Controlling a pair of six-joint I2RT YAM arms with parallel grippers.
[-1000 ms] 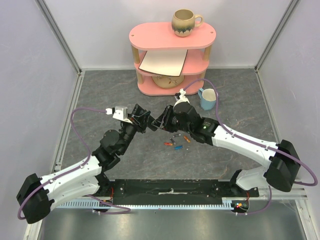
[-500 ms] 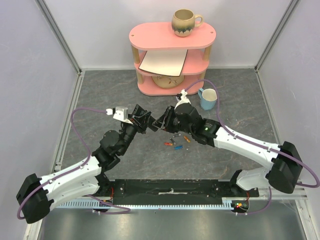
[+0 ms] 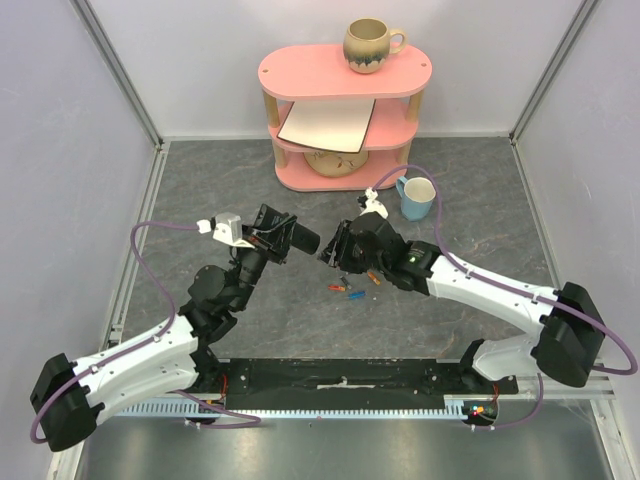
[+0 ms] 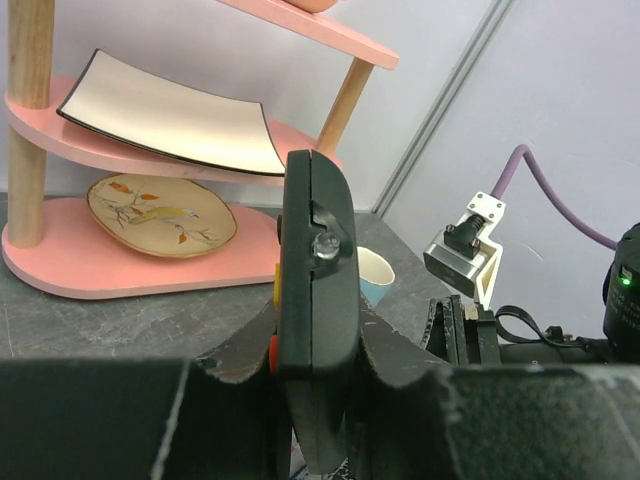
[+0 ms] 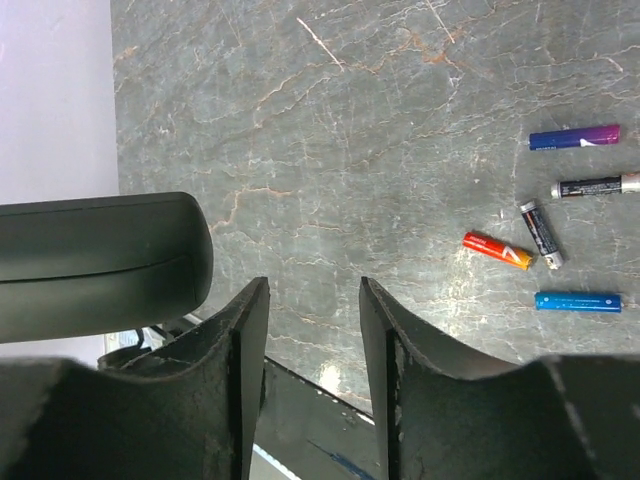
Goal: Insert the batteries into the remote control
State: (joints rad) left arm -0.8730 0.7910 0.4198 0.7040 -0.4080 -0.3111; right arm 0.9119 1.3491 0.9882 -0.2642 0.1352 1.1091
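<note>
While left pincer (image 4: 316, 362) clamps remote control (image 4: 318, 265) (edge-up) | right pincer (image 5: 312, 300) released near batteries (image 5: 497, 250)

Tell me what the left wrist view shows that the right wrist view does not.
Only left wrist: the left claw gripping the remote, seen edge-on, and the pink shelf with a plate and a painted dish. Only right wrist: five batteries lying loose, the right claw open and empty. Both: the remote and the grey table.
</note>
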